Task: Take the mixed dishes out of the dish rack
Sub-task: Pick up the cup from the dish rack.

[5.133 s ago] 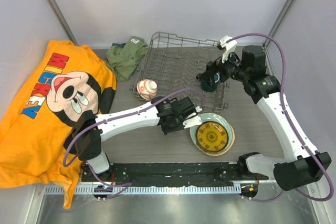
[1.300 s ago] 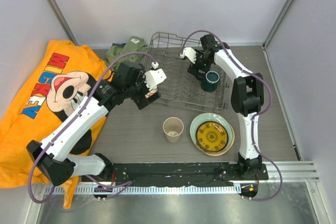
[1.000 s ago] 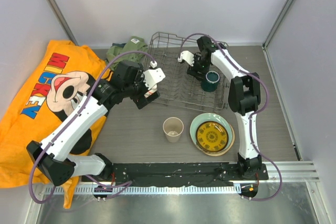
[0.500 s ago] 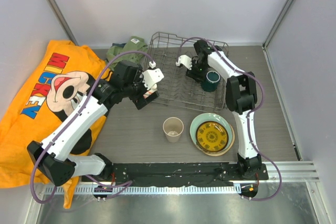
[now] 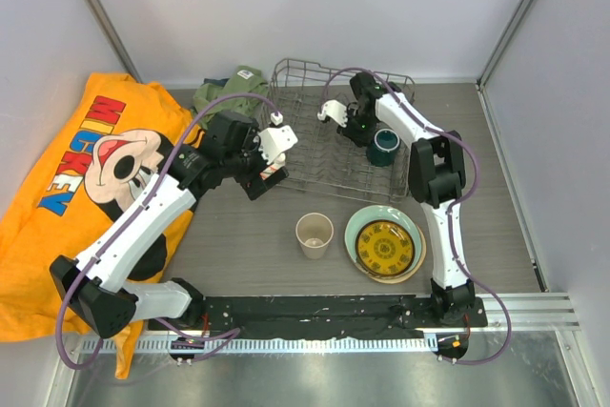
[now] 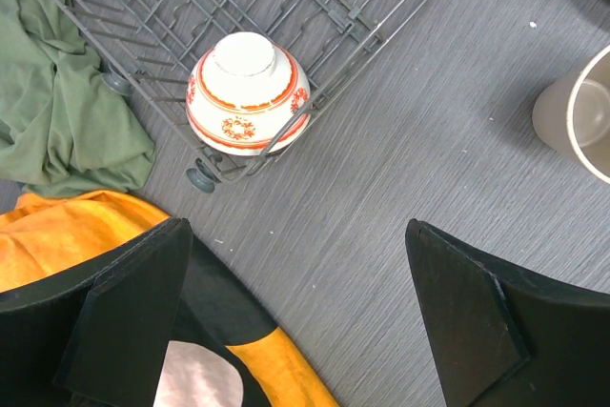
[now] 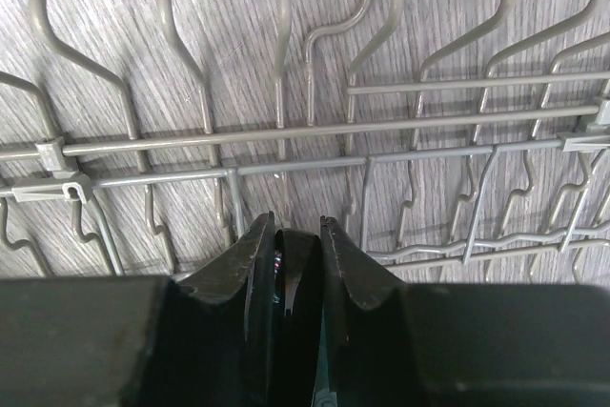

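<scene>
Because the small white bowl with red-orange bands (image 6: 248, 92) is lodged upside down in the front left corner of the grey wire dish rack (image 5: 324, 159), it is seen ahead and slightly left of the left end effector (image 6: 294, 226), which is spread wide. The right end effector (image 7: 297, 226), farther off, is pinched narrow, apparently on the dark teal mug (image 5: 385, 147).

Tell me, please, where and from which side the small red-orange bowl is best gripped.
Probably from straight above, across its raised foot ring. The small red-orange bowl lies upside down in the dish rack corner, rim down among wires, so only the foot and rounded back are free. The left gripper is open nearby.
</scene>
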